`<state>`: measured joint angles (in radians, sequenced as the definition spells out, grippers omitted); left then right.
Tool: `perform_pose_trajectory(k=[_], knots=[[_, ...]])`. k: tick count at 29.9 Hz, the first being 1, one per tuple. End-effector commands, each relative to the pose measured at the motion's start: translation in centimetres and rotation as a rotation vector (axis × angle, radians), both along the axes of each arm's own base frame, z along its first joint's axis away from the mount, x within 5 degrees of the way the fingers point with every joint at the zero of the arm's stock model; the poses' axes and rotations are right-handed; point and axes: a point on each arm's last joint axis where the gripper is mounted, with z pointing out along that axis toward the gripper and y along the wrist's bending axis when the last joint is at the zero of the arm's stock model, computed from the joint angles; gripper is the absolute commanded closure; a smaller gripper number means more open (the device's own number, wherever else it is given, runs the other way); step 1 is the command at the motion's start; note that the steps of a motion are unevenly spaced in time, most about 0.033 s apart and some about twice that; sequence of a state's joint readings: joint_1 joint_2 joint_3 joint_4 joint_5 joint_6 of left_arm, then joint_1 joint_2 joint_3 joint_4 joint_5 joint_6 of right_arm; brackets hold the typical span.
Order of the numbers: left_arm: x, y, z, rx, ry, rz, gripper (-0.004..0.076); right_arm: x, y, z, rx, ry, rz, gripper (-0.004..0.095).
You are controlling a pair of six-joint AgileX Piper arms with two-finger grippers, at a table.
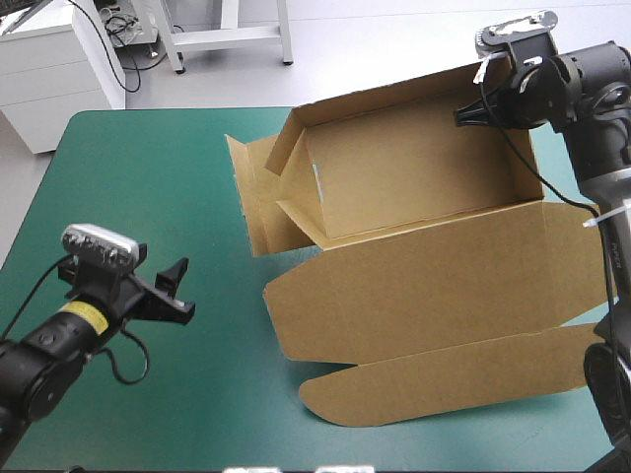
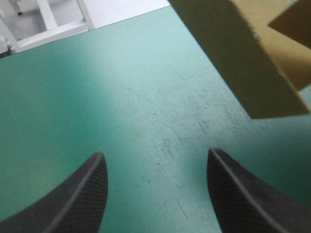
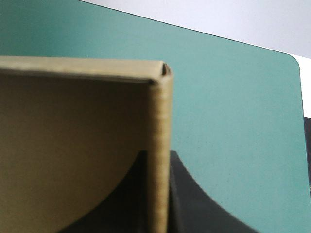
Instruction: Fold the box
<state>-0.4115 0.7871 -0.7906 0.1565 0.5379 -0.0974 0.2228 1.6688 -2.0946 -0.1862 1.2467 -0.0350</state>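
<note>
The brown box stands on the right half of the table as an open tray, back and side walls raised. Its lid lies flat toward the front, and a left end flap is splayed outward. My right gripper is at the far right corner, and in the right wrist view that gripper is shut on the upright wall, one black finger on each side. My left gripper hovers open over the cover at the front left. In its own view the left gripper holds nothing, with the box's edge ahead.
Teal-green cover stretches from the left gripper to the box's left flap. The box's back wall stands close to the table's far edge, and the lid's front flap reaches toward the front right corner.
</note>
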Motion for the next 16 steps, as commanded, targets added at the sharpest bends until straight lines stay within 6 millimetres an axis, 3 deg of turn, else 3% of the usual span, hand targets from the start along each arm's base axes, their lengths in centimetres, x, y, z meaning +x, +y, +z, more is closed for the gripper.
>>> perform_pose_trajectory(k=[1,4,8,12,16], knots=[[3.2,-0.7,2.4,0.043,-0.018,0.057,0.0300,-2.1,-0.5,2.4,0.012,-0.072,-0.002,0.0928],[5.6,-1.3,2.6,0.104,0.041,0.080,0.0300,-2.1,-0.5,2.4,0.014,-0.071,-0.001,0.0928],[8.9,-0.6,2.2,0.107,0.109,0.159,0.0299,-2.1,-0.4,2.4,0.022,-0.069,0.004,0.0928],[11.7,1.8,1.0,0.049,0.201,0.229,0.0299,-2.1,-0.4,2.4,0.018,-0.069,0.007,0.0929],[14.1,4.1,-1.2,-0.136,0.328,0.206,0.0298,-2.1,-0.4,2.4,0.018,-0.069,0.007,0.0928]])
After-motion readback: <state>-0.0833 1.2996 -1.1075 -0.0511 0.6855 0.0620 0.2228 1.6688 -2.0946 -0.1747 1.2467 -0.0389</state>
